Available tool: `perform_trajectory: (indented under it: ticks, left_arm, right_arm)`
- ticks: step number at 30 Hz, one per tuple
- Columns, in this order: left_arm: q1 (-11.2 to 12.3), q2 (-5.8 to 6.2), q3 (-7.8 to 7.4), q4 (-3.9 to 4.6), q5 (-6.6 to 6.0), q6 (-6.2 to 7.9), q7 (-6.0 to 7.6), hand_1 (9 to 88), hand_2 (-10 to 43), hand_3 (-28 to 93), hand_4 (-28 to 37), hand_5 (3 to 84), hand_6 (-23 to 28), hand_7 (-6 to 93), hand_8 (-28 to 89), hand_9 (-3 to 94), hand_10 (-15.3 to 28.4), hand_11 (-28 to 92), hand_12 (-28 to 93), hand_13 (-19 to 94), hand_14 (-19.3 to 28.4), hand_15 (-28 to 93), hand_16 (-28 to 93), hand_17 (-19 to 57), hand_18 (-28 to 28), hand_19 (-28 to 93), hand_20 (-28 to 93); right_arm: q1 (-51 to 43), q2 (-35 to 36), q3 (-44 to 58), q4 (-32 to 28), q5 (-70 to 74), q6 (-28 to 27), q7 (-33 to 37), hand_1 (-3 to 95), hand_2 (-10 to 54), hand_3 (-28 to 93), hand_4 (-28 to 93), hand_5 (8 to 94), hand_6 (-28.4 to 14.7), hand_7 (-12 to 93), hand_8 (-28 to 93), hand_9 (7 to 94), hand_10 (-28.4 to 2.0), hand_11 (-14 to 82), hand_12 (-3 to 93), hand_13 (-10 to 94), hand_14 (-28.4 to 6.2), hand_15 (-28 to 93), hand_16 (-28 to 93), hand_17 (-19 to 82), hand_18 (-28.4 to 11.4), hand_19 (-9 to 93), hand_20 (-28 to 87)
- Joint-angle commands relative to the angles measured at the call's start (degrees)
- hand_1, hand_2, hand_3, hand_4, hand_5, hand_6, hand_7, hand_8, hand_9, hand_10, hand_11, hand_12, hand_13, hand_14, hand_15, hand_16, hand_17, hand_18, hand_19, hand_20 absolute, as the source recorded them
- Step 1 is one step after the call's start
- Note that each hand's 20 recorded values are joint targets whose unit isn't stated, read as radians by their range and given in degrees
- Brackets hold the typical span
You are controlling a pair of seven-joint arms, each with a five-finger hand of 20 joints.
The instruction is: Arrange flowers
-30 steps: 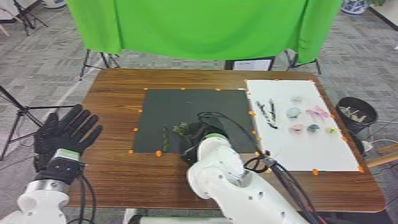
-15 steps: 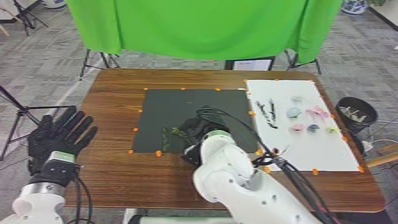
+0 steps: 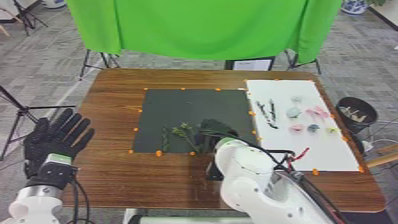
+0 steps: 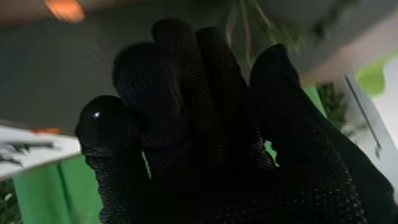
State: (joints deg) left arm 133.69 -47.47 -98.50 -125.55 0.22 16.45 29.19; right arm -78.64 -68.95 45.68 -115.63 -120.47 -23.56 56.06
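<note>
Flowers (image 3: 317, 112) lie on the white sheet (image 3: 306, 152) at frame right; the dark branches (image 3: 266, 117), long axis near upright in the picture, sit closer to the right hand (image 3: 213, 131), up and right of it. It looks empty, fingers loosely together, thumb apart; the left hand (image 3: 55, 137), fingers spread, is far left. Next reach: probably rightward.

From where I'm standing, dark mat (image 3: 191, 106) is offering free room across far half. Open strip of brown table (image 3: 111, 110) is running between left hand (image 3: 58, 135) and mat. Green stems (image 3: 184, 131) and right hand (image 3: 213, 128) are blocking near part. On white sheet (image 3: 324, 155), black branches (image 3: 268, 115) and small flowers (image 3: 317, 113) are crowding middle; cables (image 3: 289, 151) are looping over near left edge.
</note>
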Motion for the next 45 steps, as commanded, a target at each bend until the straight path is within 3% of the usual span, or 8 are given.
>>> perform_trajectory:
  ticks: [1,18,27,32,35,37,42,45]
  left_arm:
    - [0.70,-0.42,0.27,-0.18,-0.04,-0.74,-0.11,25.7,15.7,73,-28.3,47.8,9.7,13.6,-7,40.4,15.9,20,13,29,16.7,39,-7,-6.9,16.4,39,13]
    - [0.86,-1.28,0.32,0.16,-0.16,-0.46,-0.52,25.7,16.0,73,-28.3,47.7,9.6,13.7,-7,40.5,15.9,20,13,29,16.8,39,-7,-6.9,16.4,39,13]
    - [1.59,-1.54,-0.29,-0.23,0.08,-0.62,0.13,25.7,16.1,73,-28.3,47.7,9.6,13.9,-7,40.5,16.0,20,13,29,16.8,39,-7,-6.9,16.4,39,13]
    - [1.33,-1.49,-0.10,-0.46,0.37,-1.20,0.13,25.7,16.1,73,-28.3,47.7,9.6,13.9,-7,40.5,16.0,20,13,29,16.7,39,-7,-6.9,16.4,39,13]
    - [0.66,-1.34,0.37,-0.33,0.69,-1.34,0.19,25.6,16.1,73,-28.3,47.7,9.7,13.8,-7,40.4,16.0,20,13,29,16.7,39,-7,-6.9,16.4,39,13]
    - [0.20,-1.16,1.00,-0.20,0.79,-1.67,0.81,25.6,16.0,73,-28.3,47.7,9.7,13.7,-7,40.4,16.0,20,13,29,16.7,39,-7,-6.9,16.4,39,13]
    - [-1.33,-0.79,1.69,0.00,1.22,-2.22,0.08,25.5,15.6,73,-28.3,47.6,9.6,13.7,-7,40.4,16.0,20,13,29,16.7,39,-7,-6.9,16.3,39,13]
    - [-3.07,-0.22,2.43,0.59,2.85,-1.72,-0.83,25.6,15.6,73,-28.3,47.6,9.6,13.7,-7,40.3,15.9,20,13,29,16.7,39,-7,-6.9,16.4,39,13]
  right_arm:
    - [-0.87,-0.59,-0.97,1.41,1.76,0.06,0.63,27.7,18.7,80,-9,74.6,-9.1,10,-9,80.7,-21.1,21.4,22.1,76,-15.9,64,35,49,-27.3,93,39]
    - [-1.53,-0.48,-1.33,-0.09,1.85,-0.37,0.19,26.8,18.3,79,-8,75.2,-8.5,11,-9,81.0,-20.9,21.1,22.6,77,-16.1,63,34,48,-27.3,93,39]
    - [0.05,5.71,4.44,-3.49,-7.81,9.81,-1.01,27.5,11.0,74,-11,75.5,-8.6,13,-8,80.4,-21.2,20.0,21.7,77,-15.8,60,33,48,-27.4,93,37]
    - [3.73,9.58,7.46,1.95,-13.79,17.27,-0.13,30.4,-3.8,66,-17,68.7,-9.5,11,-8,74.9,-21.0,17.3,19.9,76,-15.1,61,34,49,-27.2,93,40]
    - [6.66,10.49,9.04,7.08,-11.40,15.14,1.15,30.8,-8.4,65,-18,63.8,-11.0,10,-8,69.4,-21.8,15.6,18.6,74,-15.1,62,32,48,-27.0,93,41]
    - [8.46,11.08,9.39,10.48,-8.19,14.43,1.97,30.4,-9.4,64,-20,59.9,-12.9,8,-7,64.2,-23.0,13.7,17.4,73,-15.3,62,31,48,-26.9,93,41]
    - [11.51,12.07,8.52,16.74,-5.28,12.84,2.73,29.6,-9.5,59,-25,55.0,-16.7,5,-7,56.8,-25.2,11.3,16.2,71,-15.4,63,28,47,-26.9,93,40]
    - [12.12,12.27,7.94,18.76,-4.17,10.55,3.13,30.5,-9.5,58,-27,55.1,-16.7,5,-7,56.7,-25.1,11.3,16.1,70,-15.4,64,28,47,-26.7,93,40]
